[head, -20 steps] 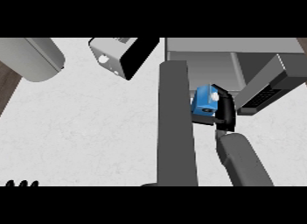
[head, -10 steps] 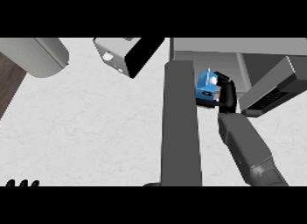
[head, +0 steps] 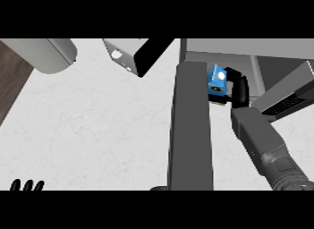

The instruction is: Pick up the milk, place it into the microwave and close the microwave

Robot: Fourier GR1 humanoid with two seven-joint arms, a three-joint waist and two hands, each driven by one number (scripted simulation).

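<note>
The counter point(head: 86, 134), pale and speckled, filled most of the head view, with a strip of dark wood floor point(head: 4, 85) showing past its left edge. Over the last second everything on it had slid to the right in the view.

The microwave point(head: 278, 67) stood at the counter's far right corner, its grey body open toward the robot. Its door point(head: 191, 134) stood swung out, a long dark slab seen edge-on, running from the opening down to the near edge of the counter. A second ago the door's top lay higher in the view than the milk; now the milk sat beside its upper end, at the mouth of the opening.

A pale rounded appliance point(head: 44, 56) lay at the far left corner, and a grey and black box point(head: 136, 56) sat tilted between it and the microwave.

The right forearm reached up from the lower right. The right hand point(head: 238, 89) was curled round the right side of the milk point(head: 217, 82), a small blue carton, held upright just right of the door. It had travelled farther in than before.

The left hand point(head: 27, 185) showed only as dark fingertips, spread and straight, at the near left edge.
</note>
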